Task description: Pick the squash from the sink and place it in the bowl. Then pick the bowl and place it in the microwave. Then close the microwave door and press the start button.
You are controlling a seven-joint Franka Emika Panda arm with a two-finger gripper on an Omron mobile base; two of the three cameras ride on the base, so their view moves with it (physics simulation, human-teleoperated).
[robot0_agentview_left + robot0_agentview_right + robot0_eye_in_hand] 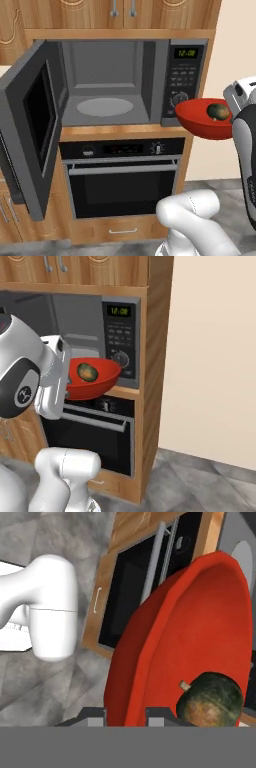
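Beside the control panel (184, 80) of the microwave (125, 82), the red bowl (200, 122) hangs in the air with the squash (218, 111) resting inside it, toward the gripper side. The gripper (125, 714) has its two finger tips narrowly parted either side of the bowl's rim, one tip outside the wall and one inside, so it looks clamped on that rim; the bowl sits tilted in the hand view, the squash lying low at about 4 o'clock from the bowl's centre. In the left base view the open cavity with its pale turntable (105, 106) lies at roughly 9 o'clock from the bowl, at nearly the same height, and the microwave door (32, 130) stands swung wide at the far left, clear of that path. The oven (122, 175) sits directly below. The coming move, as I judge it, is a sideways carry toward 9 o'clock, then forward into the cavity, keeping the bowl level so the squash does not roll out.
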